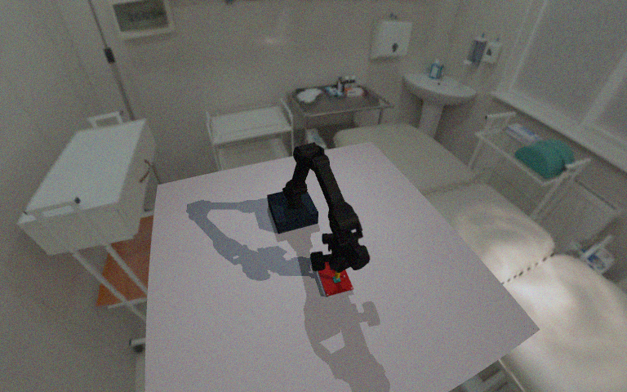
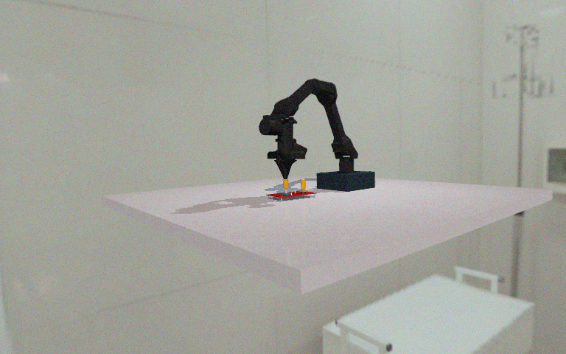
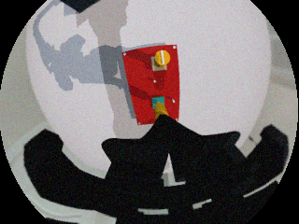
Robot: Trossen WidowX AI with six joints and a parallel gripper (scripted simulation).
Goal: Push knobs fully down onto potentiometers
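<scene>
The red circuit board (image 1: 330,290) (image 2: 273,195) (image 3: 171,84) stands on short legs. One yellow knob (image 2: 285,184) (image 3: 161,111) is above the teal potentiometer (image 1: 336,279) (image 3: 159,101); in the exterior view a bit of light shaft shows beneath it. The other yellow knob (image 2: 303,184) (image 3: 162,58) stands over the beige potentiometer (image 3: 155,67), with a narrow gap under it in the exterior view. My gripper (image 2: 285,178) (image 3: 163,118) is shut, with nothing between its fingers. Its tips are at the top of the knob over the teal potentiometer; whether they touch is too small to tell.
The arm's dark base block (image 1: 291,212) (image 2: 345,181) stands on the table (image 1: 207,323) (image 2: 375,217), behind the board from my gripper. Small white pins stick up from the board near the potentiometers. The arm's shadows fall across the table and board.
</scene>
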